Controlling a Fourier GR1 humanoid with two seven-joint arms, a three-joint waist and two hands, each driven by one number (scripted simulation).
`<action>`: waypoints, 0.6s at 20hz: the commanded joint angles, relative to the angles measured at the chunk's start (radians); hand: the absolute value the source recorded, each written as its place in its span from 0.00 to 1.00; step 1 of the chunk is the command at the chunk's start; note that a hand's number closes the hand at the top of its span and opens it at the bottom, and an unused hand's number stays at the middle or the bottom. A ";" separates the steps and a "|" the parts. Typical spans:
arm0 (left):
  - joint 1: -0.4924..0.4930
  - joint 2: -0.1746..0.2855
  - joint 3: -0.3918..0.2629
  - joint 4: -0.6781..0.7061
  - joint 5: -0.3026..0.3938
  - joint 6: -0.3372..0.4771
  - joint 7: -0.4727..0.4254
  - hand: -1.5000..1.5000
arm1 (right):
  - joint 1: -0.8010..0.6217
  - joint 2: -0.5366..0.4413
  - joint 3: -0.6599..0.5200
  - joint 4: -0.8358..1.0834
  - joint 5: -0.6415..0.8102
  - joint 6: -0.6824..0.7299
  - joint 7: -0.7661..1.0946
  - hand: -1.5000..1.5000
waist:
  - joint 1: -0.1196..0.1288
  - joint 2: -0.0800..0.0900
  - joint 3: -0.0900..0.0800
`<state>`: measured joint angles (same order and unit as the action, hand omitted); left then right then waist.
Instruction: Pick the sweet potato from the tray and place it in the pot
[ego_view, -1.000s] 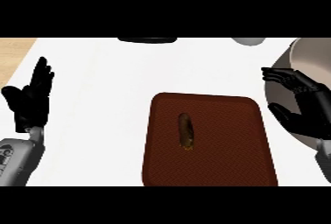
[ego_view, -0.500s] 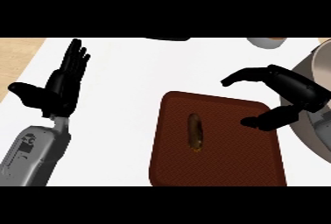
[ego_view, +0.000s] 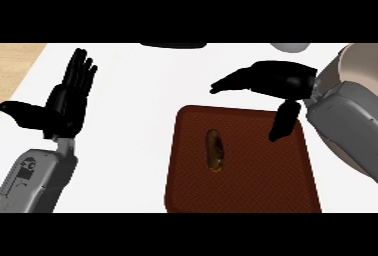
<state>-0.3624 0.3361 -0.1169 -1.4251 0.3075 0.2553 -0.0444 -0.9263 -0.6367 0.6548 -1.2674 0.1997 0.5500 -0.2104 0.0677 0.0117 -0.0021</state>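
Observation:
A slim brown sweet potato (ego_view: 215, 150) lies lengthwise on the dark reddish-brown tray (ego_view: 258, 185), left of the tray's middle. My right hand (ego_view: 275, 82) hovers over the tray's far edge, fingers stretched leftward and thumb pointing down, open and holding nothing. It sits up and to the right of the sweet potato, apart from it. The pot (ego_view: 358, 62) shows as a grey curved rim at the far right, partly hidden behind my right forearm. My left hand (ego_view: 65, 102) rests open at the left, fingers up, well away from the tray.
A dark object (ego_view: 173, 45) and a grey one (ego_view: 290, 47) sit at the counter's far edge. The white counter ends at the left in a wooden strip (ego_view: 18, 62).
My right hand has swung left and forward over the tray's far edge, closer to the sweet potato. The view has shifted; my left hand stays raised and open.

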 joint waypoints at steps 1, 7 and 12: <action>0.047 -0.005 0.005 -0.013 0.005 -0.009 -0.004 0.50 | -0.094 0.047 0.097 0.049 0.108 0.106 0.023 0.00 | -0.026 -0.008 0.001; 0.030 0.014 0.045 -0.038 0.006 -0.017 0.015 0.50 | -0.200 0.276 0.126 0.196 0.180 0.182 0.143 0.00 | -0.039 -0.007 0.001; 0.057 -0.003 0.061 -0.021 -0.012 -0.018 0.000 0.50 | -0.088 0.359 0.156 0.126 0.264 0.188 0.265 0.00 | -0.063 -0.011 0.002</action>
<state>-0.3012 0.3557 -0.0628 -1.4706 0.3120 0.2302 -0.0302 -1.0285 -0.3603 0.8007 -1.1608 0.4097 0.7138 -0.0186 0.0172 0.0006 -0.0007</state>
